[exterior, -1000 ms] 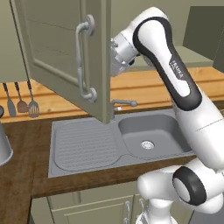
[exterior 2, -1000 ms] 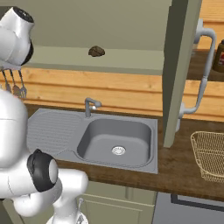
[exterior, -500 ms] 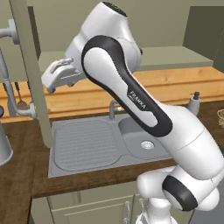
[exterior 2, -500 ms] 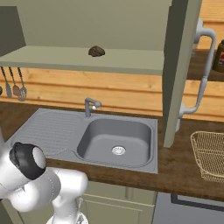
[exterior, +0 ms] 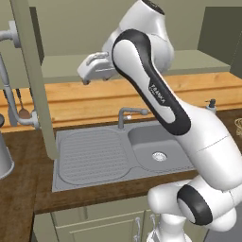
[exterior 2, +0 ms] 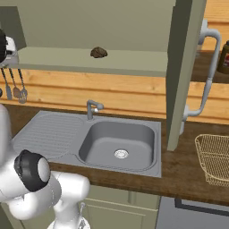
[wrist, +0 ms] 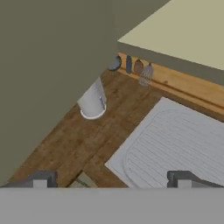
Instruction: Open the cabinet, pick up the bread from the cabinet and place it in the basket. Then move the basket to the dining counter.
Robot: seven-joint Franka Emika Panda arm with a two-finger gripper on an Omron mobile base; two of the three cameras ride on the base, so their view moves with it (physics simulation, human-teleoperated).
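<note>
Both sage-green doors of the cabinet stand open: the left door (exterior: 29, 75) and the right door (exterior 2: 184, 67) with its silver handle (exterior 2: 206, 76). The bread (exterior 2: 99, 52), a small dark brown lump, lies on the pale green shelf (exterior 2: 129, 65). My gripper (exterior: 86, 75) hangs open and empty at the left end of that shelf, well left of the bread. In the hand view its fingertips (wrist: 41, 178) stand wide apart over the worktop, gripper (wrist: 111, 179) beside the left door (wrist: 48, 65). The wicker basket (exterior 2: 217, 157) sits on the worktop at the right. The dining counter is out of view.
A grey sink (exterior 2: 118, 143) with a faucet (exterior 2: 92, 107) and drainboard (wrist: 175, 144) lies below the cabinet. A white canister (wrist: 92, 101) stands left of the drainboard. Utensils (exterior 2: 15, 87) hang on the wooden back wall. A dark bottle (exterior 2: 223, 58) stands behind the right door.
The left door has swung wide open to the left. My hand has left it, moving right and up to the shelf's left end. The jaws stay open.
</note>
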